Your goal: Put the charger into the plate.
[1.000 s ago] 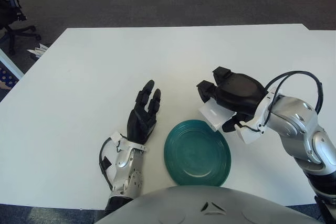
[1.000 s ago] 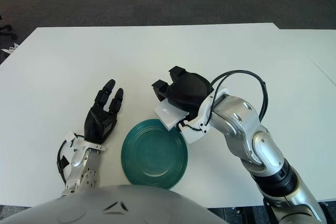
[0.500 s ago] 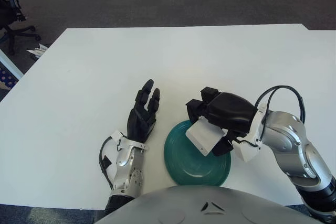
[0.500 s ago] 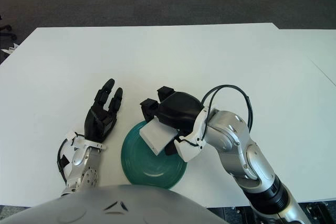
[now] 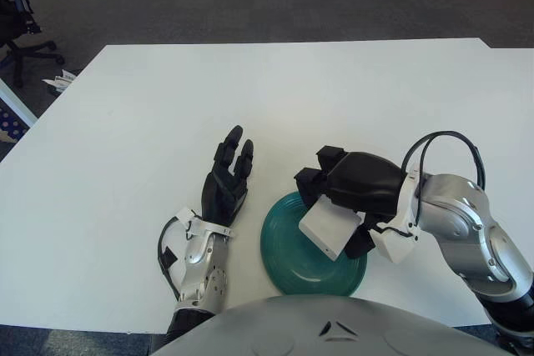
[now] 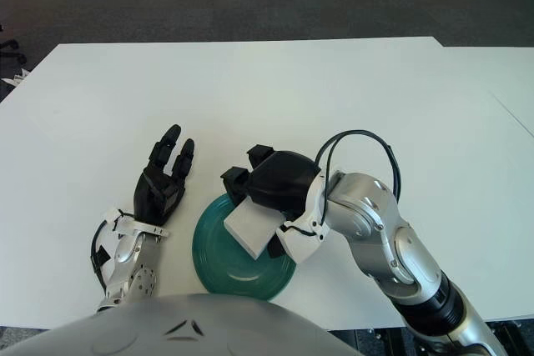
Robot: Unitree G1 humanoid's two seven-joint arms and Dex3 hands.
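Since 1.0 s ago the right hand (image 5: 338, 198) has travelled from beside the plate's far right edge to over the plate (image 5: 288, 258) itself, carrying the charger (image 5: 329, 228) with it; over the last 0.5 s the charger has sunk a little lower and shifted slightly right. Right hand: black fingers curled around the white, block-shaped charger, grasp intact. Charger is tilted, one corner down, and shows over the right half of the teal plate. Whether its low corner touches the plate surface cannot be told from either eye view. Plate sits on the white table (image 5: 150, 97) near the front edge, unmoved. Left hand (image 5: 225, 185) shows just left of the plate, palm up, fingers extended and relaxed, holding nothing; position same as in the earlier frames. A black cable (image 5: 442, 143) loops above the right wrist. An office chair (image 5: 21, 18) stands on the dark floor beyond the table's far left corner.
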